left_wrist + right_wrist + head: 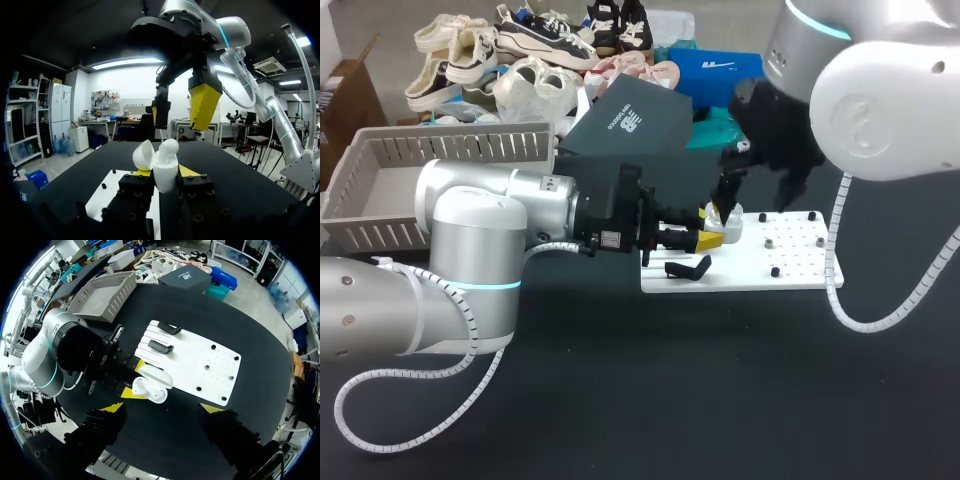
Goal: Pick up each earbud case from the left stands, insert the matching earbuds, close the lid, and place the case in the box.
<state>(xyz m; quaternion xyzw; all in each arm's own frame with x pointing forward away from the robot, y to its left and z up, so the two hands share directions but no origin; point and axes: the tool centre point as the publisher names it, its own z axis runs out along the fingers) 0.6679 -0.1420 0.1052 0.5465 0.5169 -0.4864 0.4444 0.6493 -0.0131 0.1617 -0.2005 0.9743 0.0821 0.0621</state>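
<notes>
Earbud case (165, 176), lid open, sat clamped upright between the left gripper's (708, 238) fingers at the edge of the white board (790, 265). Right gripper (182, 111) hung just above it, fingers apart and clear of it.

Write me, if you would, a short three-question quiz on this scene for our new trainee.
1. True or false: the left gripper is shut on the white earbud case.
2. Multiple choice: the case's lid is A) hinged open, B) closed, C) removed altogether.
3. Fill in: the right gripper, open, hangs ___ the case.

Key: 1 true; 2 A; 3 above.
</notes>
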